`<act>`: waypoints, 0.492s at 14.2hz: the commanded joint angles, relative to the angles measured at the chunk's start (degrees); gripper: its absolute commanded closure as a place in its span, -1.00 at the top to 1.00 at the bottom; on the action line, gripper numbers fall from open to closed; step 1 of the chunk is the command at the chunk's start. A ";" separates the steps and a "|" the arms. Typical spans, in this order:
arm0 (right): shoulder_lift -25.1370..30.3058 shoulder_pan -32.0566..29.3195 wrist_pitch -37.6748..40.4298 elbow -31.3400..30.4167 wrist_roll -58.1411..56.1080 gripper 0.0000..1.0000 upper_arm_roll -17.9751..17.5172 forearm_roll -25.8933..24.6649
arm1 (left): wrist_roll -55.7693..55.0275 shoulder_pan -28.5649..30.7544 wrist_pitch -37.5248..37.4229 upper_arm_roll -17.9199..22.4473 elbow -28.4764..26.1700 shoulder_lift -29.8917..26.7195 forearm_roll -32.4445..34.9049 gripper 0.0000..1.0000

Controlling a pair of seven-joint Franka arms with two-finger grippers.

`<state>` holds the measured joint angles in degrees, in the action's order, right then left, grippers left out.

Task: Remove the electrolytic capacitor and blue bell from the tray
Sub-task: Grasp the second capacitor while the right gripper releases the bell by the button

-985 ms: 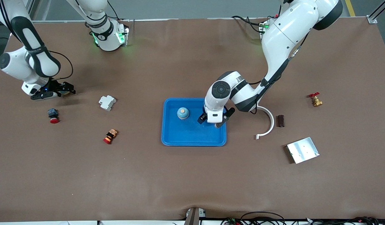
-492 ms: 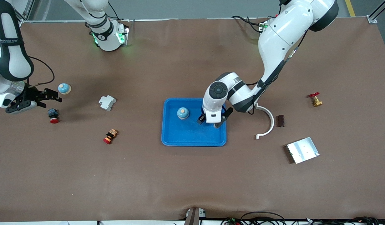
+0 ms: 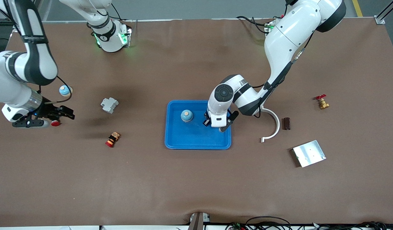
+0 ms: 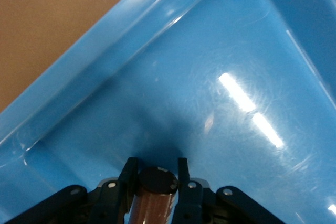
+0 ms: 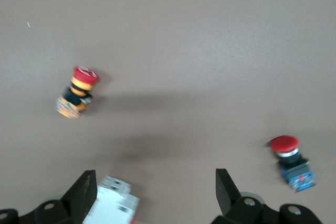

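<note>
My left gripper is low inside the blue tray, at the tray's end toward the left arm. It is shut on a brown capacitor with a black end, seen between its fingers in the left wrist view just above the tray floor. A blue bell with a tan top stands in the tray beside it. A second bell stands on the table near the right arm's end. My right gripper is open and empty over a red push button.
A white breaker, a red and yellow stop button, a white curved piece, a second brown cylinder, a metal plate and a brass valve lie on the mat. The right wrist view shows the breaker and both buttons.
My right gripper left the second bell on the table and moved nearer the front camera, over the red push button. My left gripper has barely moved in the tray.
</note>
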<state>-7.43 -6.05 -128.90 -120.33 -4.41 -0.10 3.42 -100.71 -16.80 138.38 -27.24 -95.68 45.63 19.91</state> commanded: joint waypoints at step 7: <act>-3.90 12.19 1.99 10.81 20.82 1.00 0.54 -2.36 | 1.99 2.56 -7.42 -0.44 -0.03 -6.51 1.01 -1.00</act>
<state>-8.94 2.81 -126.91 -112.08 11.45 -0.11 2.58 -100.18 -15.28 133.45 -27.26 -94.75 42.22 19.91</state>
